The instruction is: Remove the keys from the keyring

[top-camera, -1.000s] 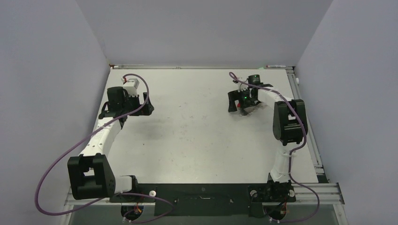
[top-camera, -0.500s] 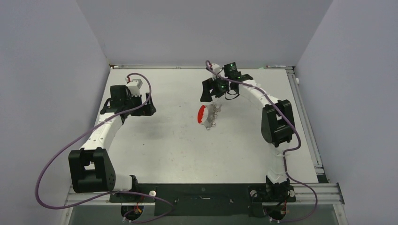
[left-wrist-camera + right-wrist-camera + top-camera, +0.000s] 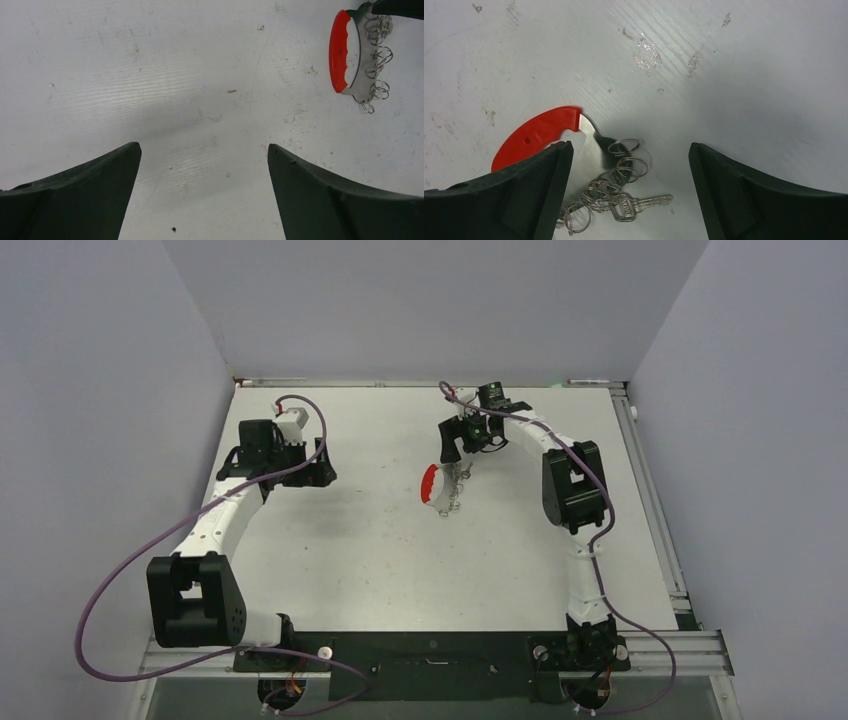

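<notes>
At the left of the white table [image 3: 380,550], the left gripper [image 3: 312,471] hangs over bare surface with its jaws spread wide and nothing between them; in its wrist view the two dark fingers [image 3: 75,200] frame only scuffed tabletop. Well apart from it, towards the middle of the table, the keyring [image 3: 429,483] lies flat, its red curved piece [image 3: 536,136] backed by a thin metal blade. From that blade a chain of small wire rings [image 3: 624,146] trails off. A silver key [image 3: 636,204] lies flat at the end of this chain, joined to the rings. The right gripper [image 3: 458,444] is just at the far end of the keyring, jaws parted wide and gripping nothing. In its wrist view the rings and key lie between its fingers [image 3: 749,200], and one finger hides part of the red piece.
</notes>
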Available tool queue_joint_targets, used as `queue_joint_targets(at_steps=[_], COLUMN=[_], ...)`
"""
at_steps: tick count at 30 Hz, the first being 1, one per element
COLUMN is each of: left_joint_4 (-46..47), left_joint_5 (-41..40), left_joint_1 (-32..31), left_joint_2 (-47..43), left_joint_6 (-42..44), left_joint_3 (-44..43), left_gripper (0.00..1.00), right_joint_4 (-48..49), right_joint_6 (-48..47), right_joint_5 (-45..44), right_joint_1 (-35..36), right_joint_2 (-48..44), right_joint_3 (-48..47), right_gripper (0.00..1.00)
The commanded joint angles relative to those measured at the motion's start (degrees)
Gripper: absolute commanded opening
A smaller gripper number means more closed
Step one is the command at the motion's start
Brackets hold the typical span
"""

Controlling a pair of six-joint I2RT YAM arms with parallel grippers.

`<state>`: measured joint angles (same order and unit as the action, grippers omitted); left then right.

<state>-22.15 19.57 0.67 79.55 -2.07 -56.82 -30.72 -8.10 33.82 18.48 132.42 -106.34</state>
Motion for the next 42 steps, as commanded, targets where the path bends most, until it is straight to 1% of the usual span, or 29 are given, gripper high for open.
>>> queue_joint_targets(at_steps=[1, 2, 5, 9, 12, 15, 18, 20, 21, 23, 24, 26, 28, 31, 34, 38, 42], left_joint_4=[-0.1, -0.2, -0.8, -1.5, -2.3, -2.2, -2.5, -2.9, -3.0, -3.0, -3.0, -2.8, -2.0, -0.5, -0.4, -0.2, 0.1], left_joint_5=[0.1, 0.1, -0.3, -0.5, 1.4, 3.3, 6.1, 8.4, 9.2, 10.6, 11.1, 11.7, 12.8, 14.3, 15.3, 15.9, 16.2], left_joint_1=[-0.2, -1.7, -2.4, -3.4, -4.1, -4.6, -4.8, -5.0, -5.2, -5.4, -5.6, -5.9, -6.0, -6.3, -6.8, -7.5, -8.0], left_joint_2=[-0.4, -0.4, -0.5, 0.1, 1.0, 2.0, 3.3, 4.1, 4.3, 4.3, 4.2, 3.8, 3.3, 3.1, 3.5, 4.1, 4.3], left_joint_6=[0.8, 0.8, 1.0, 1.7, 0.8, -0.7, -2.5, -3.0, -3.3, -4.0, -4.1, -4.3, -4.3, -5.2, -6.0, -6.5, -6.7], left_joint_3=[-2.4, -2.5, -3.1, -3.6, -4.1, -4.2, -4.5, -4.8, -4.7, -4.6, -4.6, -4.3, -3.7, -2.8, -2.8, -2.6, -2.0], left_gripper=[0.96, 0.96, 0.96, 0.96, 0.96, 0.96, 0.96, 0.96, 0.96, 0.96, 0.96, 0.96, 0.96, 0.96, 0.96, 0.96, 0.96], right_joint_4=[-0.3, -0.4, -1.3, -1.1, -1.0, -1.1, -3.6, -5.2, -5.9, -7.0, -6.8, -4.3, -1.5, 1.0, 3.0, 5.5, 6.6], right_joint_6=[0.4, 0.6, 1.2, 2.4, 3.4, 2.3, -0.6, -2.2, -2.7, -4.0, -3.9, -2.1, -1.7, -4.7, -6.0, -6.4, -5.9], right_joint_5=[1.6, 1.9, 3.9, 7.9, 11.8, 15.4, 21.0, 24.4, 25.1, 24.4, 23.4, 20.7, 15.1, 5.5, -0.4, -3.9, -4.1], right_joint_1=[0.3, 0.3, 0.5, 1.0, 2.2, 5.8, 12.4, 15.6, 16.0, 14.7, 12.9, 9.5, 7.6, 7.1, 7.0, 7.0, 7.1], right_joint_2=[-1.1, -1.5, -3.9, -10.1, -15.0, -19.7, -23.7, -25.5, -26.2, -27.3, -27.9, -28.8, -29.0, -27.8, -24.9, -21.1, -17.1], right_joint_3=[1.0, 2.4, 8.4, 18.8, 27.0, 34.9, 38.6, 38.5, 37.5, 34.7, 32.8, 30.9, 29.2, 26.5, 23.8, 20.9, 18.8], right_gripper=[0.9, 0.9, 0.9, 0.91, 0.92, 0.94, 0.94, 0.94, 0.94, 0.93, 0.93, 0.93, 0.93, 0.93, 0.93, 0.93, 0.94])
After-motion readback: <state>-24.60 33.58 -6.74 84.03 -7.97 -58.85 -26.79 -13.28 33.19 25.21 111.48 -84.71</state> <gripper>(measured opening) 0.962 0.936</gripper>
